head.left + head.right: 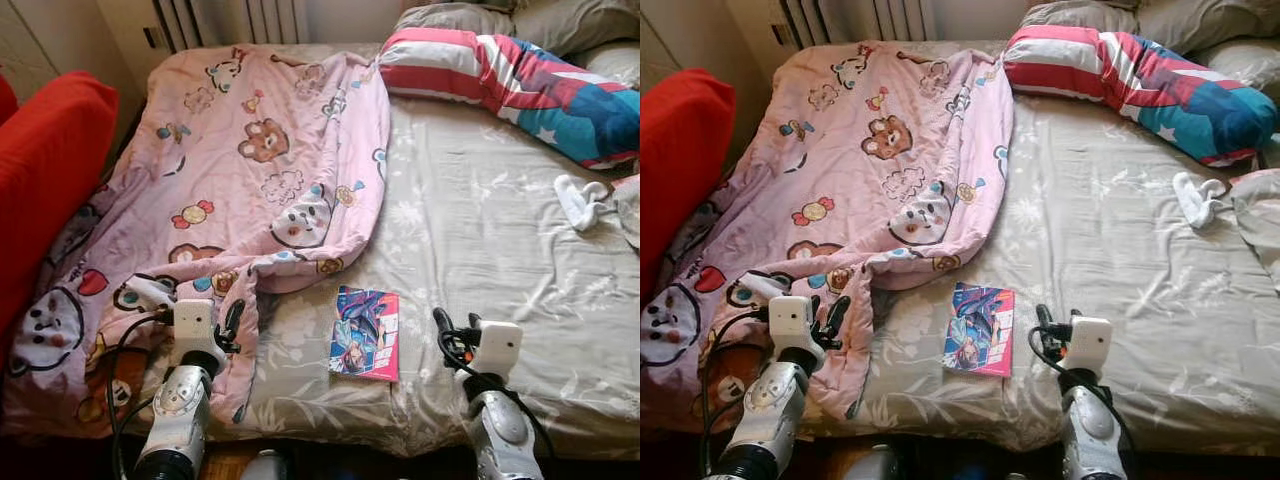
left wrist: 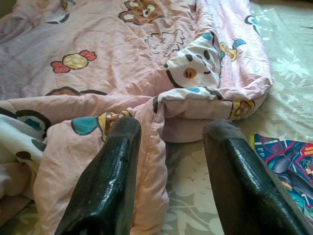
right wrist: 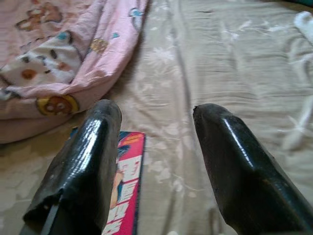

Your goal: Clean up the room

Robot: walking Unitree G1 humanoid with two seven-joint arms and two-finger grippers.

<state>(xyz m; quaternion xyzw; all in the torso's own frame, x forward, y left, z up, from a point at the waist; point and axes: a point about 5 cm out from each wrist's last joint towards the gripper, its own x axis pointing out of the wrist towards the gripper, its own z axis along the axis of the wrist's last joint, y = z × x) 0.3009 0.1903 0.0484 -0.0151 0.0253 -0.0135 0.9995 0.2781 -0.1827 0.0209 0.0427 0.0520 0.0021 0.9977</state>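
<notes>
A pink cartoon-print blanket (image 1: 250, 170) lies crumpled over the left half of the bed, its folded corner near the front edge. A colourful comic book (image 1: 366, 333) lies flat on the grey-beige floral sheet (image 1: 480, 230), just right of that corner. My left gripper (image 1: 232, 320) hovers open over the blanket's front fold; in the left wrist view its fingers (image 2: 112, 166) frame the fold (image 2: 161, 112). My right gripper (image 1: 447, 325) is open, well above the sheet just right of the book, with the book's edge (image 3: 127, 186) beside one finger.
A red, white and blue striped pillow (image 1: 520, 80) lies at the bed's far right, with grey pillows (image 1: 560, 20) behind it. A white sock (image 1: 580, 200) lies on the sheet at the right. A red armchair (image 1: 45, 170) stands left of the bed, and a grey curtain is behind.
</notes>
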